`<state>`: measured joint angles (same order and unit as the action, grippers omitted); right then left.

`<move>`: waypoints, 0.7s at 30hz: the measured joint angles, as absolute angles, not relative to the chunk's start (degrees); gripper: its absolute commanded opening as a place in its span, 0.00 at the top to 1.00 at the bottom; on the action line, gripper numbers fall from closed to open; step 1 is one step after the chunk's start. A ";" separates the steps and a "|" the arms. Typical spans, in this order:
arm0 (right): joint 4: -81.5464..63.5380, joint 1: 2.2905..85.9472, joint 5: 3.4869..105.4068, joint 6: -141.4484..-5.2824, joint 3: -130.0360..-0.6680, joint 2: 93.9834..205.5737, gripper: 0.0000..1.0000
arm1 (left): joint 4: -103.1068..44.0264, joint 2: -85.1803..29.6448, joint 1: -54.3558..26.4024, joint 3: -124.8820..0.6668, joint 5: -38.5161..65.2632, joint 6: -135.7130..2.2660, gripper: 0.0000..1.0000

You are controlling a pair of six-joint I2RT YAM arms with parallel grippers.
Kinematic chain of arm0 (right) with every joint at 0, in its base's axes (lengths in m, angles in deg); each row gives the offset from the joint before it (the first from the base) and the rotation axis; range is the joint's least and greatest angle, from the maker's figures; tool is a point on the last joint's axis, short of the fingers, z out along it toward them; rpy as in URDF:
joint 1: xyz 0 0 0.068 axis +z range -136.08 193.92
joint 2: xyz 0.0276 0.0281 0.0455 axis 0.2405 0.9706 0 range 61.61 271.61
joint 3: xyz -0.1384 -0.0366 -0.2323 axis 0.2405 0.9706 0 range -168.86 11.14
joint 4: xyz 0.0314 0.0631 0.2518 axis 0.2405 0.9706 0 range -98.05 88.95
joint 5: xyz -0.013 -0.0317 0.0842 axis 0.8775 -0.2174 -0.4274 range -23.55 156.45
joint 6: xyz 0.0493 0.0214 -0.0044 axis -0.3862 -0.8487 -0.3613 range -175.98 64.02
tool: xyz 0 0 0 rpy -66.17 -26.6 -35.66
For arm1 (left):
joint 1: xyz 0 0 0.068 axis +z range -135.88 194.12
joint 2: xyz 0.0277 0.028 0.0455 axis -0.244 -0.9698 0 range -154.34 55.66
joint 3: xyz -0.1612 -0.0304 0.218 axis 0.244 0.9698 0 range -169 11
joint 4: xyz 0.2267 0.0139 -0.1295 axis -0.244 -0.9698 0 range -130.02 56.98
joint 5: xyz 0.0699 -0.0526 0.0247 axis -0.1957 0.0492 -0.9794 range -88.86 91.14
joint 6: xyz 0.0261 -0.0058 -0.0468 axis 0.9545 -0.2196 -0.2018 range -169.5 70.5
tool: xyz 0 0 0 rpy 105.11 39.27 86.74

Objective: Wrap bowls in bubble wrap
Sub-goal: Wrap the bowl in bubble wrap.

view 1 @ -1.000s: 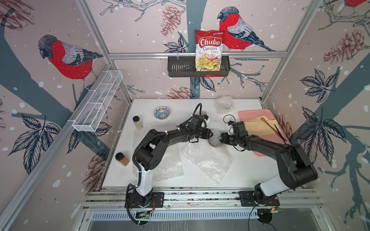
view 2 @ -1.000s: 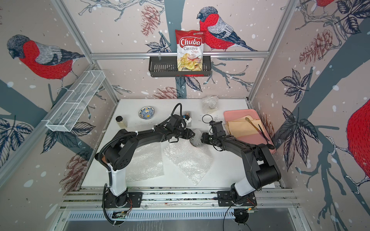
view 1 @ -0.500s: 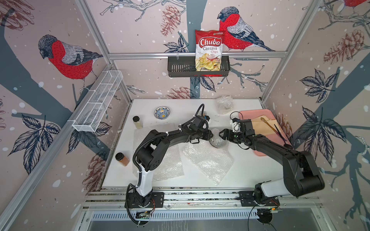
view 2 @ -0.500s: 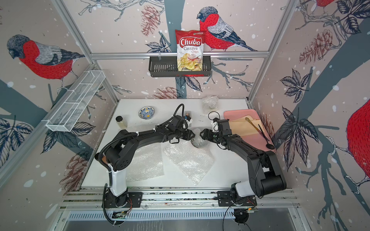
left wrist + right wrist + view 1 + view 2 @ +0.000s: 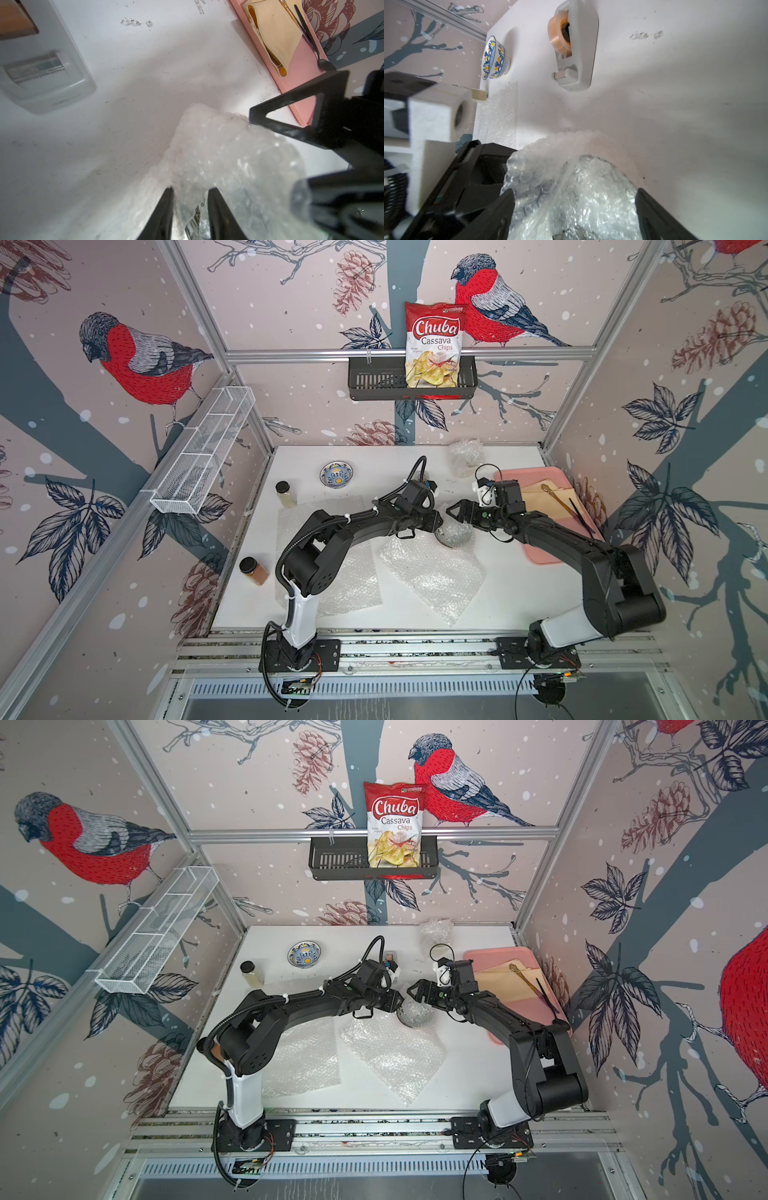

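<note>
while left tool (image 5: pixel 190 189) tight on bubble wrap (image 5: pixel 228 149) — right tool (image 5: pixel 574 191) agape

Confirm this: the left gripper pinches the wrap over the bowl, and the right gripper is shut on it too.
Not quite. The right gripper is open, jaws spread either side of the wrap, as the right wrist view shows. The left gripper does pinch the wrap over the bowl.

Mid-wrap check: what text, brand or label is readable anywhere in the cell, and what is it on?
"Chuba": chip bag in the black wall basket.
"Cassava Chips": same bag, below the brand.
Small print on that bag: too small to read.
Embossed mark on the tape dispenser: blurred.
Dark smudges on the table: illegible.
</note>
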<state>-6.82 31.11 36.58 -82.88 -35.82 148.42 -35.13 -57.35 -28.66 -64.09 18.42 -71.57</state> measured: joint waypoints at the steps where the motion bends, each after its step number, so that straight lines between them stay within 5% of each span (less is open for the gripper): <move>1: -6.21 31.70 37.32 -82.68 -36.13 149.23 0.10 | -35.20 -57.35 -28.68 -64.14 18.23 -71.57 0.67; 11: -3.28 34.52 46.37 -79.42 -36.56 152.31 0.13 | -34.91 -56.93 -28.79 -64.33 16.87 -71.59 0.67; 21: 4.09 38.49 55.33 -78.18 -38.97 147.79 0.28 | -35.48 -56.93 -28.88 -64.46 17.44 -71.59 0.67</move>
<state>4.09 38.49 55.33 -78.18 -38.97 147.79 -35.48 -56.93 -28.88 -64.46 17.44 -71.59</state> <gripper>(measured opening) 0.755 0.333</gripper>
